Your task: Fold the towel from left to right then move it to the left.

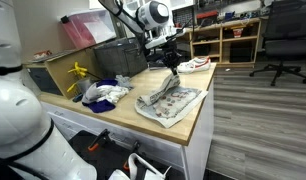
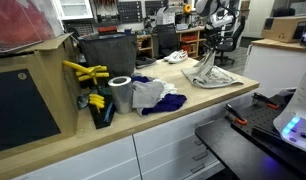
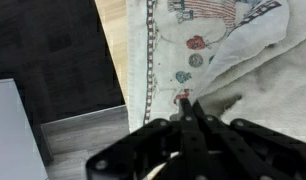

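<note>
**Towel: rumpled, one part raised**

In both exterior views the towel (image 1: 173,104) (image 2: 211,76) lies right of centre, creased and uneven, with one part drawn up into a peak. The cloth is pale with small red and grey prints. In the wrist view the towel (image 3: 193,45) fills the upper right, printed face up, with a plain pale fold overlapping it.
</note>
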Controlling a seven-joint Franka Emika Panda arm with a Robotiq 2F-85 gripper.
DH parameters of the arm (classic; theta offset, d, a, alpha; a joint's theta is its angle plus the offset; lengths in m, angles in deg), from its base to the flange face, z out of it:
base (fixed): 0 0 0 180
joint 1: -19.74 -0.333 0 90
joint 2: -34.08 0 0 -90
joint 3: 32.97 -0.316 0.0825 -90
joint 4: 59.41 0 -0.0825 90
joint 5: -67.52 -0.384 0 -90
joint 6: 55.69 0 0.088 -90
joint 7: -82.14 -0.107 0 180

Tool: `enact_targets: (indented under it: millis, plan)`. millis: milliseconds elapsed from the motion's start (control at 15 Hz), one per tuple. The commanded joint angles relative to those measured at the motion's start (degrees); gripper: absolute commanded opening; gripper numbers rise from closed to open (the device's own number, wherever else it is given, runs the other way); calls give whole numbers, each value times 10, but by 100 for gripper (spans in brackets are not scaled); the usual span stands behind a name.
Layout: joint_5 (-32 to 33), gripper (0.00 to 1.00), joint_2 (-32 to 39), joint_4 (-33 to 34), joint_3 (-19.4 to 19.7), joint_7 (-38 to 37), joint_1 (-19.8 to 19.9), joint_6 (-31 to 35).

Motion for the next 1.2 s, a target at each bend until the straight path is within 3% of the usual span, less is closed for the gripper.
enact_targets:
  millis: [0,67,133,800,867,1133]
  plan:
    - [15,0,-12,-9,3,11,2,-15]
    - [16,0,-10,-8,5,8,3,-14]
    - [16,22,-10,-8,6,7,5,-13]
    - [-1,94,-25,-18,-3,-16,-4,-9]
    - [-11,99,-23,-18,-9,-22,-7,-6]
    - [-55,100,-8,-24,-31,-68,-26,6]
